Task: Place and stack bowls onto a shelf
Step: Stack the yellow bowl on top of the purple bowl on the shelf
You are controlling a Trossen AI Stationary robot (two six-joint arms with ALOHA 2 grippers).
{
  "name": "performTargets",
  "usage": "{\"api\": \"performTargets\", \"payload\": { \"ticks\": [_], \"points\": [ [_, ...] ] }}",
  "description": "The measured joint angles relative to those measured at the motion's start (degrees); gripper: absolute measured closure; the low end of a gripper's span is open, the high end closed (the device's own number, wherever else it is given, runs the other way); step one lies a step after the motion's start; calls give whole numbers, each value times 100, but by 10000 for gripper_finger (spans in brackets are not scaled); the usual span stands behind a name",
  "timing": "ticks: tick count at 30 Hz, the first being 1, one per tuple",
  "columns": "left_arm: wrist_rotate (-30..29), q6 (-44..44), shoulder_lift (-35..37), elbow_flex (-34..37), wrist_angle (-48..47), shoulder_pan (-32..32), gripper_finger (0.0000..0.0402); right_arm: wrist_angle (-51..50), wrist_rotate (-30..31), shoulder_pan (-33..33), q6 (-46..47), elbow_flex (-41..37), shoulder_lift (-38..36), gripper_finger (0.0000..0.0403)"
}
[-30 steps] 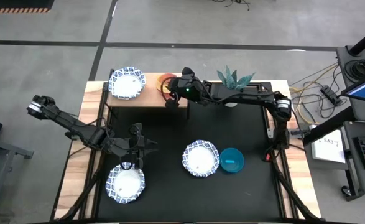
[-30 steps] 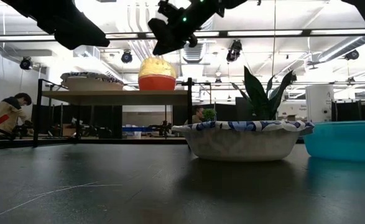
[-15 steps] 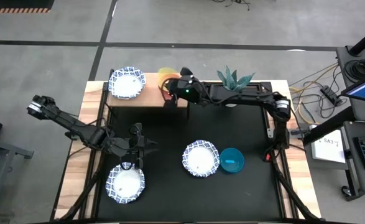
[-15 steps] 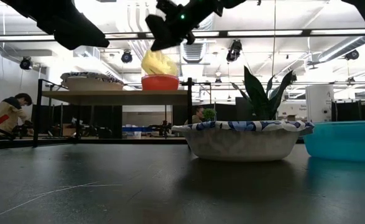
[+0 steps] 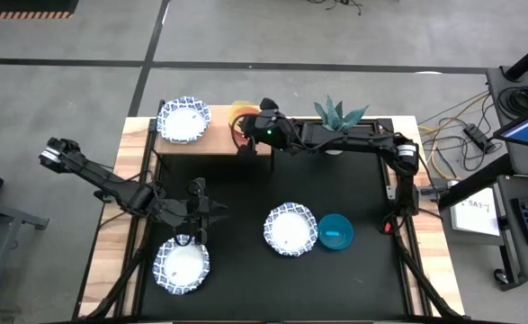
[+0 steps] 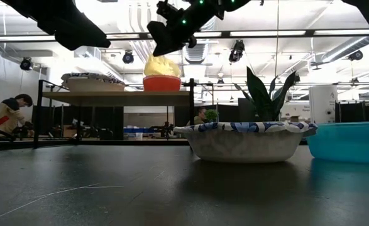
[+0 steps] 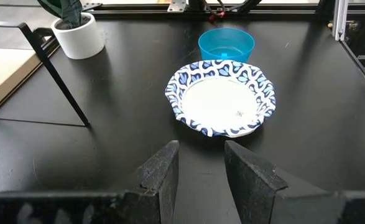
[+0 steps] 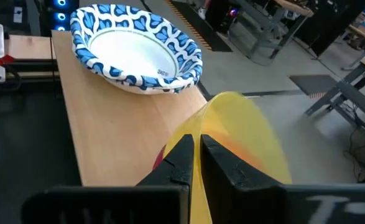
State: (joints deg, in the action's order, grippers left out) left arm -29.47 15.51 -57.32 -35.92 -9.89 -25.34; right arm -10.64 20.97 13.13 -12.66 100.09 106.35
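The yellow bowl (image 8: 241, 134) sits tilted in the red bowl (image 6: 161, 83) at the shelf's (image 5: 219, 139) right end, close to its right edge; the right pincer (image 8: 193, 163) is clamped narrowly on the yellow bowl's rim, one finger on each side of the rim wall. In the low view the yellow bowl (image 6: 161, 65) leans above the red bowl, with the right pincer (image 6: 171, 30) just over it. A patterned bowl (image 5: 183, 119) occupies the shelf's left end; bare wood lies between it and the red bowl, and the patterned bowl (image 8: 136, 55) reaches close to the shelf's back edge in the right wrist view.

Beside the shelf's right end stands the plant (image 5: 338, 115), near the right arm. On the black mat (image 5: 335, 189) a second patterned bowl (image 5: 290, 229) lies right of centre with the teal bowl (image 5: 335, 232) touching or just beside it on the right; open mat runs between these and the shelf.

The left pincer (image 7: 199, 177) hangs over the mat's left part with its fingers apart, holding nothing, pointing toward the middle patterned bowl; a third patterned bowl (image 5: 182, 265) lies just beneath and in front of it near the mat's front-left corner. The bench's (image 5: 106, 252) wood shows as strips on both sides of the mat.
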Motion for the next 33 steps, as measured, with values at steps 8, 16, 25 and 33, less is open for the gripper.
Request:
{"api": "performTargets", "payload": {
  "ticks": [8, 16, 25, 33],
  "points": [
    [1, 0, 0, 1, 2, 0, 290, -102, 9, 2, 108, 0, 25, 318],
    [2, -1, 0, 0, 0, 0, 290, 314, 8, -7, 191, 0, -86, 277],
    [2, -1, 0, 0, -1, 0, 290, 615, -32, 204, 325, 1, 127, 350],
    [2, -2, 0, 2, -7, 0, 290, 533, -332, 186, 410, -4, 338, 393]
  ]
}}
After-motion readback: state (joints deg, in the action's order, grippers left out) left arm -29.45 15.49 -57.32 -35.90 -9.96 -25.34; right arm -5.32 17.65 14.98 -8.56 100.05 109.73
